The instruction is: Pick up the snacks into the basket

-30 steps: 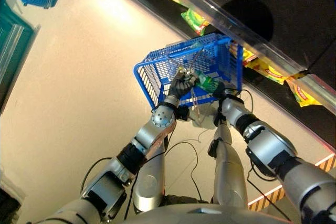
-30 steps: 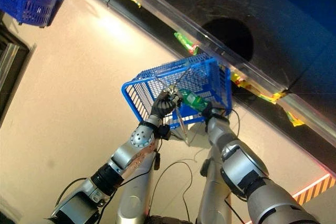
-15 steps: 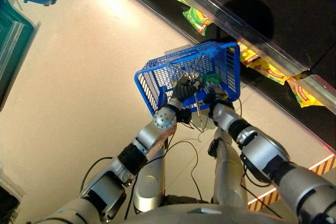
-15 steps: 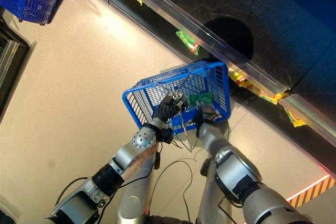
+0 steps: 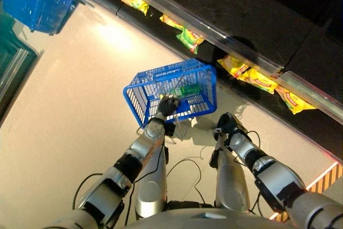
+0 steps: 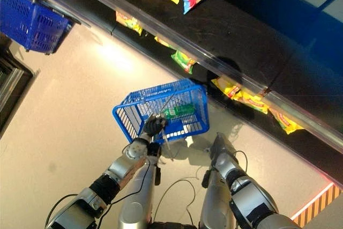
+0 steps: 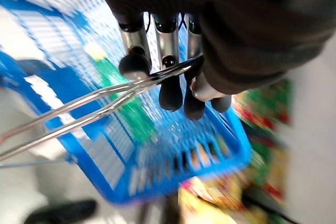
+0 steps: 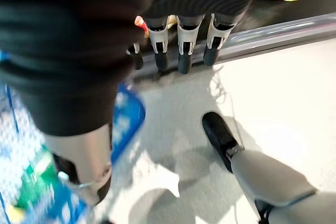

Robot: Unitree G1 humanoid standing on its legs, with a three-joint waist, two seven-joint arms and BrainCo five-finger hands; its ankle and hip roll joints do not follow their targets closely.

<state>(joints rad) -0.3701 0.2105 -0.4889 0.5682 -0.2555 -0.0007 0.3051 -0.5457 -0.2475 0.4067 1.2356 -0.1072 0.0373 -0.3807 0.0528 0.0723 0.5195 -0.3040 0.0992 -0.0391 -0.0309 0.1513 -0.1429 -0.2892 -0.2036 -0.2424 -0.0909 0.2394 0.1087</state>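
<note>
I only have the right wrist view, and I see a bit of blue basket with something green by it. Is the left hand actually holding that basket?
Observer: Yes. The left hand has its fingers curled round the basket's wire handle.
Operator: Is the green thing inside the basket or next to it?
Observer: Inside. The green bottle lies in the blue basket, toward the wall nearest the shelf.
Operator: Where does my right hand sit relative to the basket?
Observer: In the head views the right hand hangs to the basket's right, apart from it, near the yellow packets on the low shelf.
</note>
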